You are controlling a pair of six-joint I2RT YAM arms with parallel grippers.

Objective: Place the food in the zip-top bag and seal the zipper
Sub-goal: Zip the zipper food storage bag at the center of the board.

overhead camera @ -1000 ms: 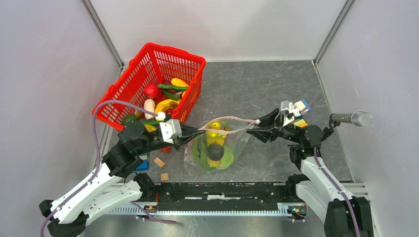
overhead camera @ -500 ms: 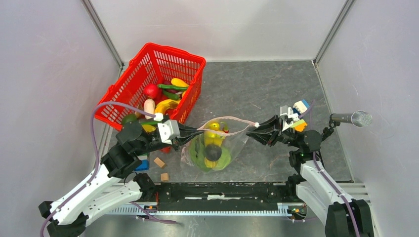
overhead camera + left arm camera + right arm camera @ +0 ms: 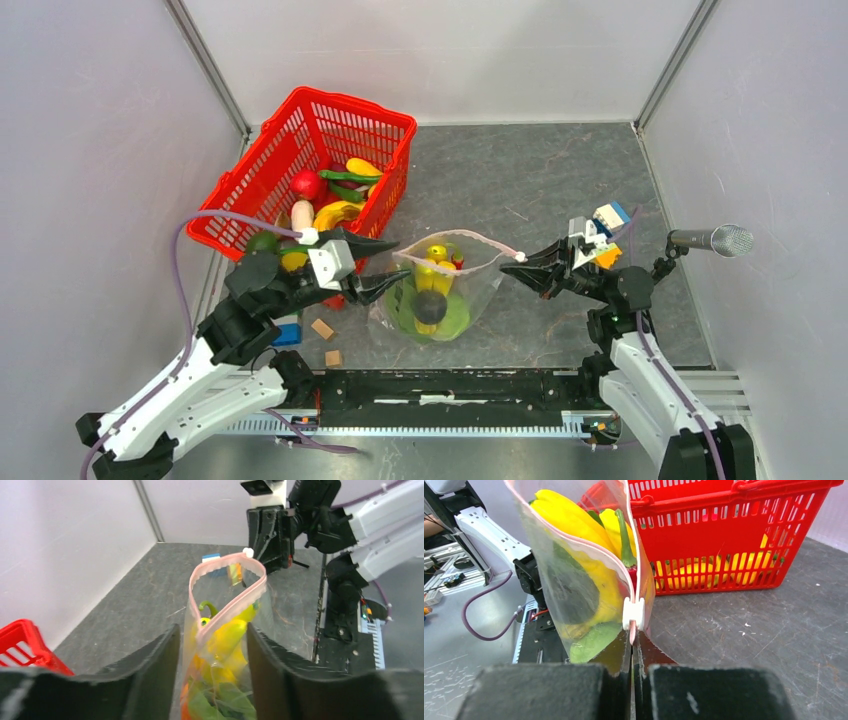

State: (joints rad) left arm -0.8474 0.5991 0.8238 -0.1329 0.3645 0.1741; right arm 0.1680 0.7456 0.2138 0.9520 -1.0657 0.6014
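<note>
Pink-red zipper strip (image 3: 232, 605) is standing open in a wide loop along the mouth of the clear, soft plastic zip-top bag (image 3: 472, 292). The bag is sitting on the grey table (image 3: 520, 180) between your two arms, just in front of the red plastic mesh basket (image 3: 355, 103).

Yellow and green plastic toy food (image 3: 440, 270) is sitting inside the bag already. More pieces are lying in the basket, so I can't tell whether loading is finished.

Your right gripper (image 3: 515, 265) is pinching the bag's far corner, jaws pressed together on the plastic just under the small white slider (image 3: 633, 614). Your left gripper (image 3: 397, 260) is hovering at the opposite corner with jaws spread; the wrist view is showing the bag end sitting between the fingers. I can't tell if they're touching the film.

My read: you've just let go of the mouth with the left gripper, not sealing yet.

Next move is calling for:
- moving the open left jaws away from the bag, toward the basket
- later, pulling the mouth taut so the two zipper halves are lying flat together
- then running the slider along the strip to the left end

The film is floppy, so slack is likely to jam the slider.
</note>
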